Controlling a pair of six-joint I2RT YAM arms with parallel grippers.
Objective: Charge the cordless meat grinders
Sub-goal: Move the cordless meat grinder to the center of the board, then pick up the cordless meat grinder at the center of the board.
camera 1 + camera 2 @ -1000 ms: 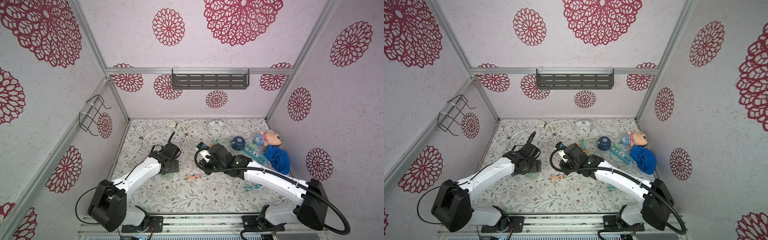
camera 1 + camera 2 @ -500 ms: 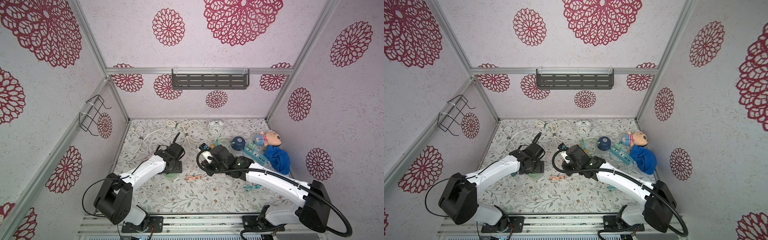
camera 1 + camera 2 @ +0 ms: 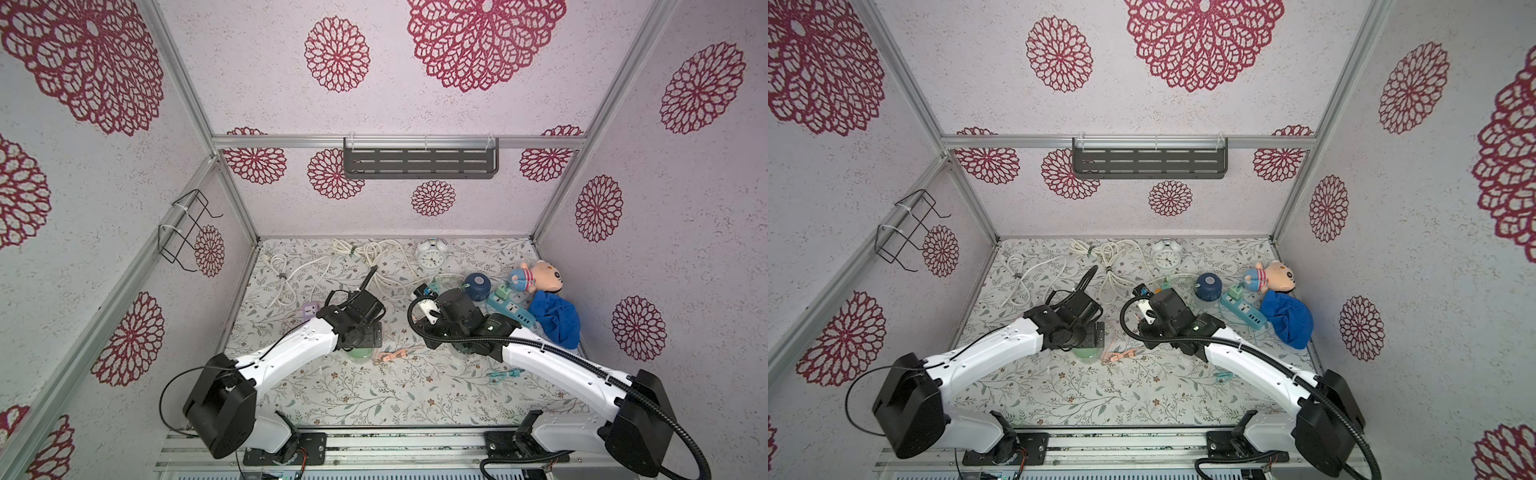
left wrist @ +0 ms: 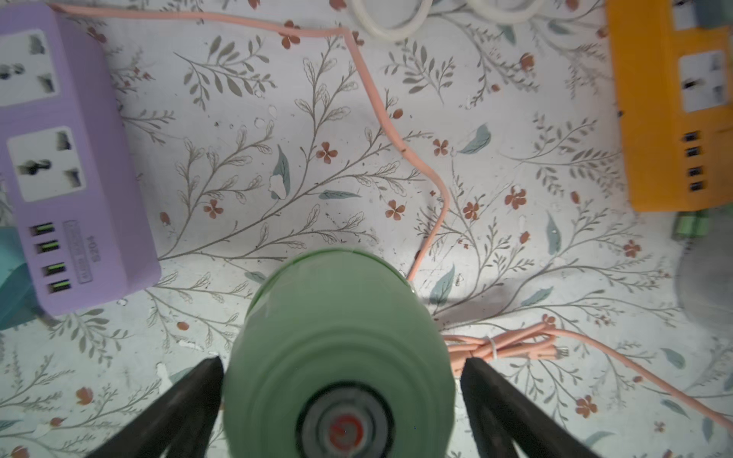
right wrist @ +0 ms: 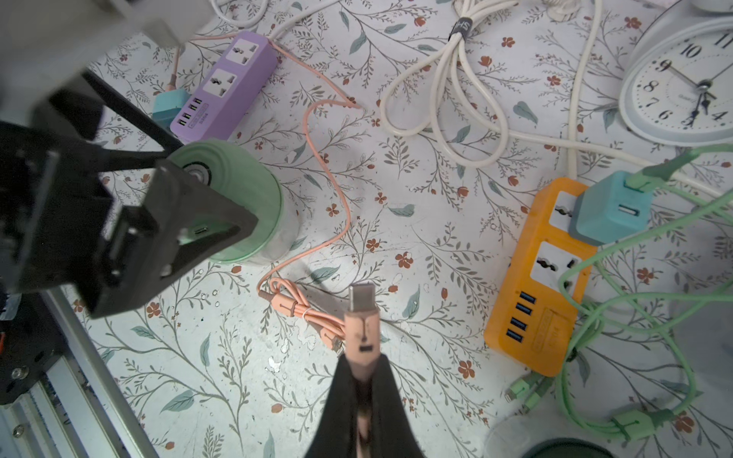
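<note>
- While the left end effector (image 4: 341,361) is open, its two black fingers (image 4: 178,400) stand on both sides of the mint green grinder (image 4: 337,317), very close to its body, with a thin gap visible on each side.
- The mint green grinder stands upright on the floral surface (image 3: 353,395), between the purple power strip (image 4: 71,158) and the orange power strip (image 4: 674,119). A small port (image 5: 201,230) shows on its side in the right wrist view.
- The right end effector (image 5: 363,372) is closed on the pink cable plug (image 5: 360,309). The metal tip sticks out in front of the fingers, above the surface and apart from the grinder.
- The rest of the pink cable (image 5: 305,313) lies partly tied in a small bundle on the surface, just beside the mint green grinder.
- The navy blue grinder (image 3: 476,286) stands farther back, near the blue power strip (image 3: 511,309).
- The dark green grinder (image 5: 567,450) shows only as a dark round top at the edge of the right wrist view, near the orange power strip.
- A white alarm clock (image 3: 431,257) stands by the back wall.
</note>
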